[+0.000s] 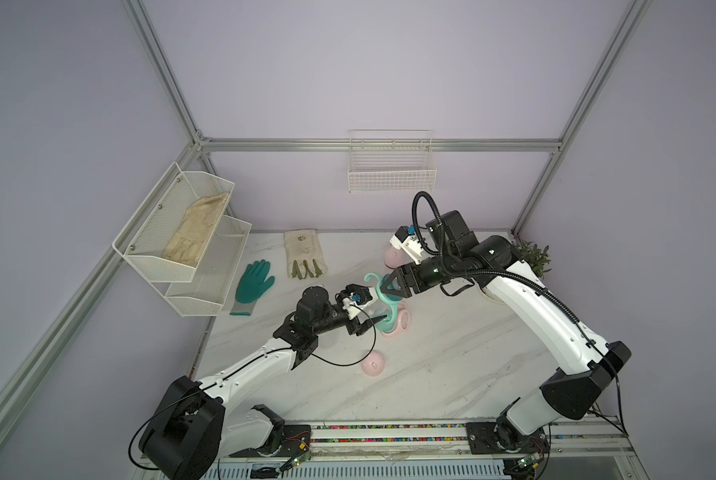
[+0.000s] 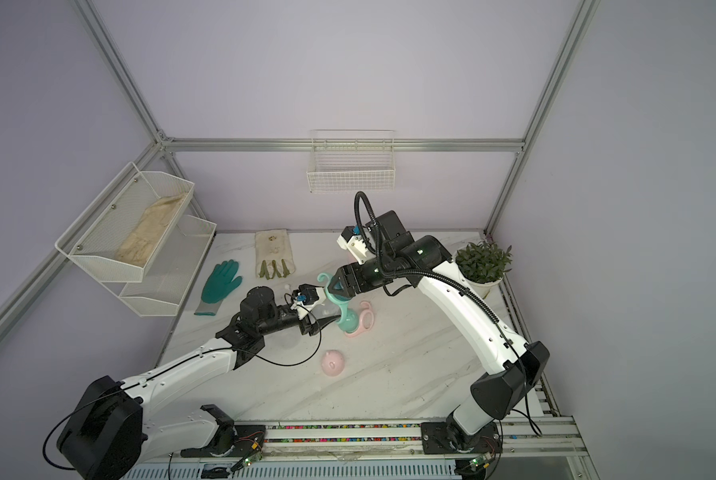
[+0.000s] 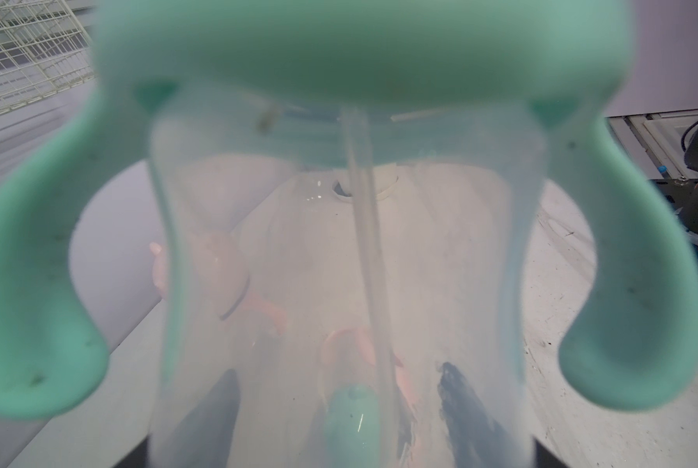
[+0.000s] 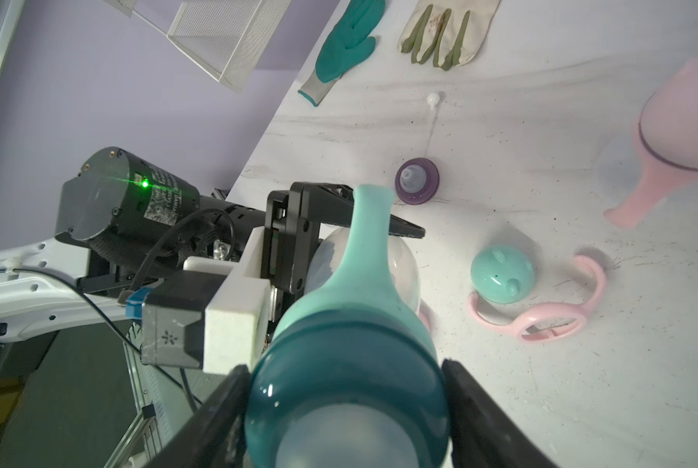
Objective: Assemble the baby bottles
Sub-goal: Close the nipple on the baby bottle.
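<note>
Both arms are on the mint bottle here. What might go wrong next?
1. The left gripper pinches the smooth clear bottle body while the right gripper clamps the dark teal collar; twisting may spin or slip the body.
2. If dropped, it could hit the mint dome cap and pink handle ring lying close by.

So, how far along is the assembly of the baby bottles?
Done: one pink bottle at the far side looks capped. In hand: the left gripper holds the clear body of the mint bottle, while the right gripper clamps its teal collar. Left: the mint cap, a pink handle ring, a purple collar and a pink cap lie loose on the table.
</note>
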